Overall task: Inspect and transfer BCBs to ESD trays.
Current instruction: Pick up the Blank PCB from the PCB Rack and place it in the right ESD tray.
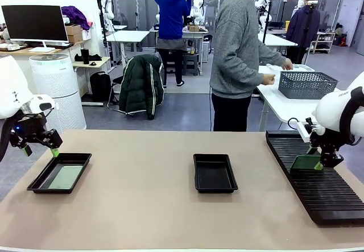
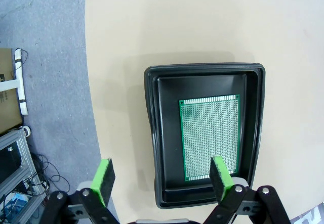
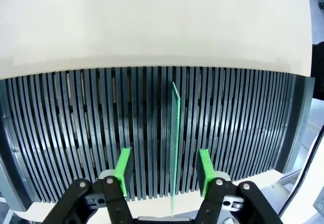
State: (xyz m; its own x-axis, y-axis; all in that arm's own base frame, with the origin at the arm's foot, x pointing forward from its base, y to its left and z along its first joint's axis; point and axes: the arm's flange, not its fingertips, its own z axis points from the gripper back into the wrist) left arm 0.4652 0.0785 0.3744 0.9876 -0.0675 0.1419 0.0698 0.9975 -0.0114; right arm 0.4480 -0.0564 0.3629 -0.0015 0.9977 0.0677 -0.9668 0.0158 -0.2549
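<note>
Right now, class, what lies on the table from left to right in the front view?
ESD tray holding a BCB → empty ESD tray → long black slotted rack.

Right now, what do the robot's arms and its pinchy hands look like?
Both arms, left arm and right arm, are smooth, rounded and white. Each ends in a black gripper, the left gripper and right gripper, with two fingers tipped by bright green pads. The fingers hinge on black links with silver bolts. A small blue light glows on the left wrist.
</note>
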